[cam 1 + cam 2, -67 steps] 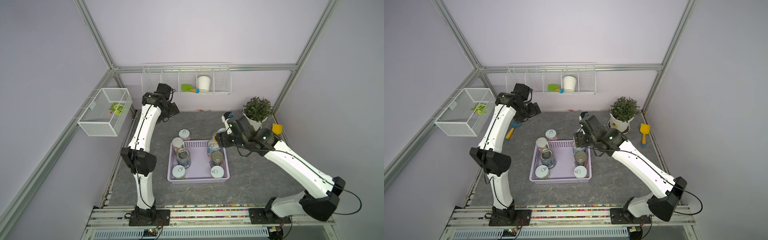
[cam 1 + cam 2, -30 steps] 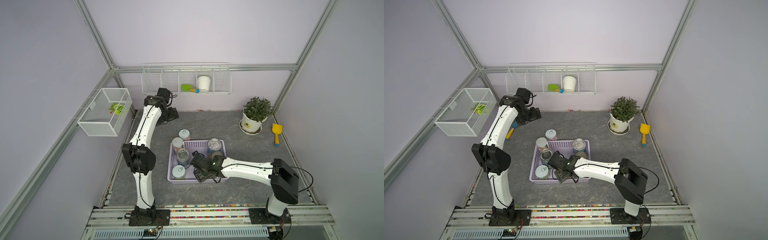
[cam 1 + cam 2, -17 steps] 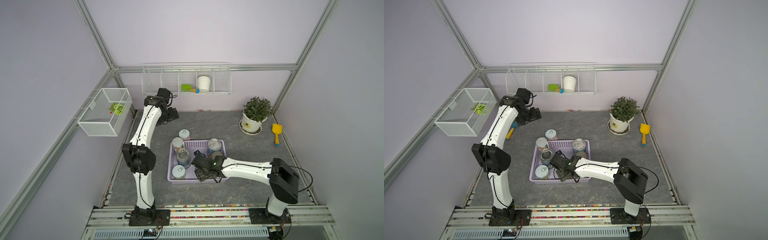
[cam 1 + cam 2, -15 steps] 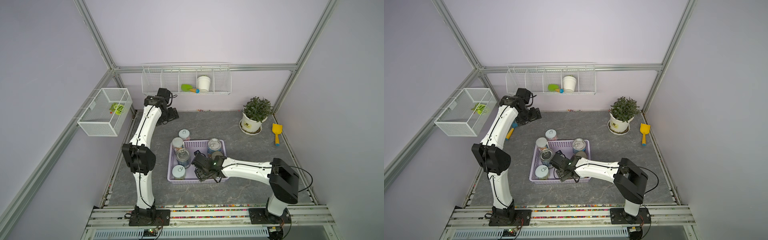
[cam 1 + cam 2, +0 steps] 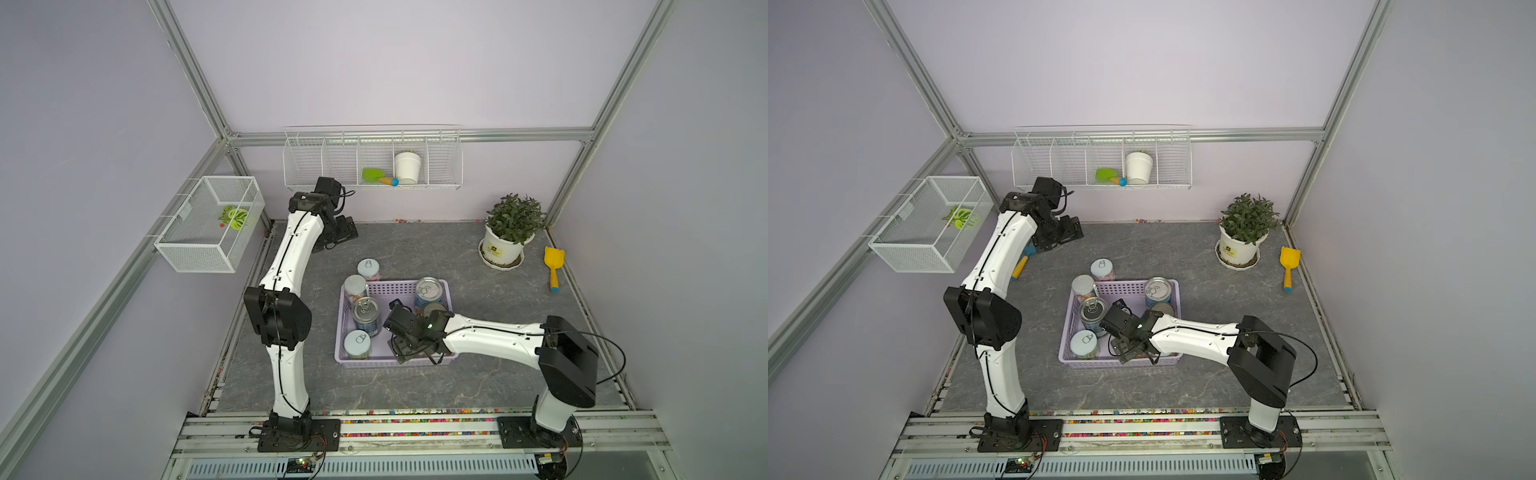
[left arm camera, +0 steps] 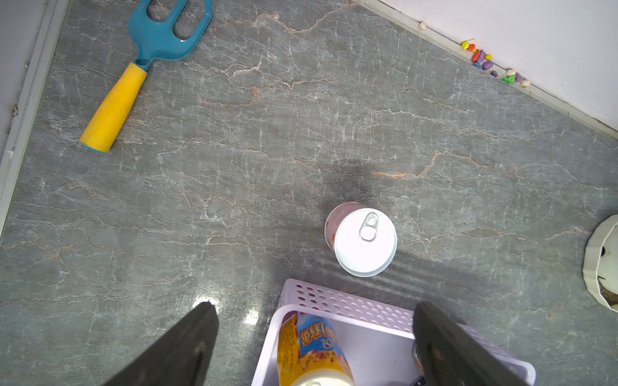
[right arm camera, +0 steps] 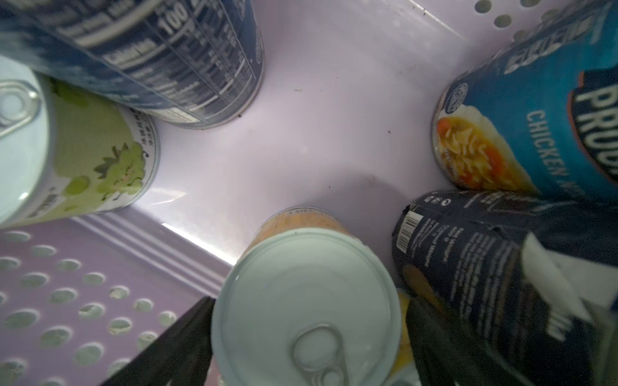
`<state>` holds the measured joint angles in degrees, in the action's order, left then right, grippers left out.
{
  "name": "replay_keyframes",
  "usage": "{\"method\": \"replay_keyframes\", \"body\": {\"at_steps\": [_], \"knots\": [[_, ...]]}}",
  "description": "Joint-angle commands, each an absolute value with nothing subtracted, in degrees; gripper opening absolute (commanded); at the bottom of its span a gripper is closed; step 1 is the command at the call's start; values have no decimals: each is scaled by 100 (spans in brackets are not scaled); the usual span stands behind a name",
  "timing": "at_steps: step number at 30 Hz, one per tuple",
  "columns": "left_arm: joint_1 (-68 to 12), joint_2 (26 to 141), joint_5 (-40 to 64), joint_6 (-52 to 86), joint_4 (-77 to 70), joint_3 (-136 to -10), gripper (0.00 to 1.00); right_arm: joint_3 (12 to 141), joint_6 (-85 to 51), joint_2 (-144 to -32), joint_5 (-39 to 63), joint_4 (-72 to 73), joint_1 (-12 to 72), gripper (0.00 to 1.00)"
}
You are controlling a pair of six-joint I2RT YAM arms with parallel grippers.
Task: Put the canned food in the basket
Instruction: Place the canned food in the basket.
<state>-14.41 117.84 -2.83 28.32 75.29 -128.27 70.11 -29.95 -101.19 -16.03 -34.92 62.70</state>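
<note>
The lavender basket [image 5: 374, 362] [image 5: 1092, 362] holds several upright cans in both top views. My right gripper [image 5: 409, 349] [image 7: 306, 334] is low inside its front part. Its fingers stand open on either side of a pale-lidded can [image 7: 306, 300] that rests on the basket floor, with a slim gap on one side. A green-label can [image 7: 93, 167] and a blue soup can [image 7: 518, 133] stand nearby. One pale-lidded can [image 5: 368, 268] [image 6: 364, 240] stands on the floor just behind the basket. My left gripper [image 5: 340, 232] [image 6: 316, 305] hangs open and empty at the back left.
A potted plant [image 5: 509, 232] and a yellow shovel [image 5: 552, 266] are at the back right. A blue garden fork [image 6: 140, 67] lies by the left wall. White wire baskets [image 5: 208, 224] hang on the walls. Coloured pebbles [image 6: 485, 60] line the back wall.
My right arm swung with a can from the basket's far right side down into its front middle, then stayed there. The left arm lowered slightly at the back left.
</note>
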Motion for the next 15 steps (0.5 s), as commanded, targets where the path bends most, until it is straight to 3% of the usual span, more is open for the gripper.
{"method": "replay_keyframes", "body": {"at_steps": [1, 10, 15], "knots": [[-1404, 11742, -187, 2765, 7458, -12768, 96, 7077, -2948, -9988, -1520, -3958, 6306, 92], [-1406, 12153, 253, 2716, 7155, -12701, 96, 7421, -2843, -8300, -2082, -4289, 6285, 95], [-1540, 12606, 315, 2567, 7082, -12864, 97, 6487, -3071, -6627, -2259, -3710, 6077, 98]]}}
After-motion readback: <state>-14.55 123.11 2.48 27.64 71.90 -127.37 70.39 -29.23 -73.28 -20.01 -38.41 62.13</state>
